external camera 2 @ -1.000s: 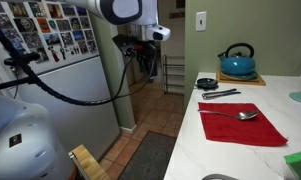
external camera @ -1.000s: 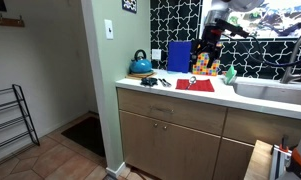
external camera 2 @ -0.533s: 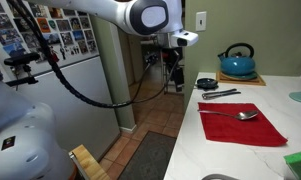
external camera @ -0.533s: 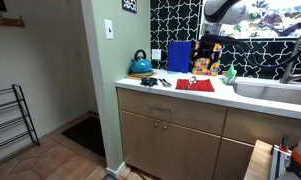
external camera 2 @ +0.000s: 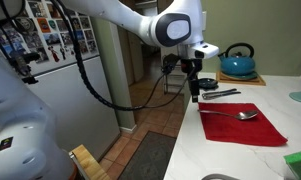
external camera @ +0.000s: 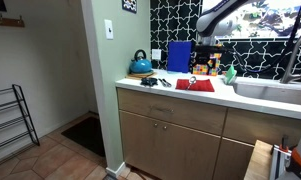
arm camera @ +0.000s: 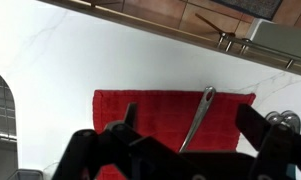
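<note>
Since the earlier frame the claw (external camera 2: 195, 95), jaws wide and empty, has swung over to the bench (external camera 2: 222, 158) edge, seemingly just beside the red cloth (external camera 2: 242, 124) bearing a spoon (external camera 2: 235, 115)

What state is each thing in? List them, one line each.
End effector: open, holding nothing, in the air.
Cloth: spread flat.
Spoon: lying on the cloth.
Kettle: upright.
Drawer: shut.
</note>
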Tool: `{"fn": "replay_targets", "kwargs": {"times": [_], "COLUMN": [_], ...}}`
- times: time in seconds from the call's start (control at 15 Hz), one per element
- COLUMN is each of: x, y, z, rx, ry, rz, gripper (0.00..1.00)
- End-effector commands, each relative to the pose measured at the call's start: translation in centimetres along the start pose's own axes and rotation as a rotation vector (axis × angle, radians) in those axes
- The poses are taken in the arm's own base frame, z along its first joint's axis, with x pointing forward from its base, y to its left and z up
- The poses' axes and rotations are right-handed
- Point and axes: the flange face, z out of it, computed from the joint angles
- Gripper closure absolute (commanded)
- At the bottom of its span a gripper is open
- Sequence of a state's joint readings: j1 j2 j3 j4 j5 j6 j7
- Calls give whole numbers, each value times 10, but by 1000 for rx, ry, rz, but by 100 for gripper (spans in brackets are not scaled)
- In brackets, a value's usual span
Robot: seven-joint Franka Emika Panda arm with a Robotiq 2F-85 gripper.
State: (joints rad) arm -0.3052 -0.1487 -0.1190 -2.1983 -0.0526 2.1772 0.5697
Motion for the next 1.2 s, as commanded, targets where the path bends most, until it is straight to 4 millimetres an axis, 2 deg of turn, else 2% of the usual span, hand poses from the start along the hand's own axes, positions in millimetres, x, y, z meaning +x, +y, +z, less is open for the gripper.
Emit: {"fn": "replay_targets", "kwargs": {"times": [0.0, 0.27, 0.73, 1.13], "x": [2, 4, 37, 72], "y": [0, -2, -17, -30], "z": [1, -2, 33, 64], "rx": [-2, 1, -13, -42], "ry": [-2, 3, -6, 4], "rz": [1, 4, 26, 113], "gripper": [0, 0, 0, 0]}}
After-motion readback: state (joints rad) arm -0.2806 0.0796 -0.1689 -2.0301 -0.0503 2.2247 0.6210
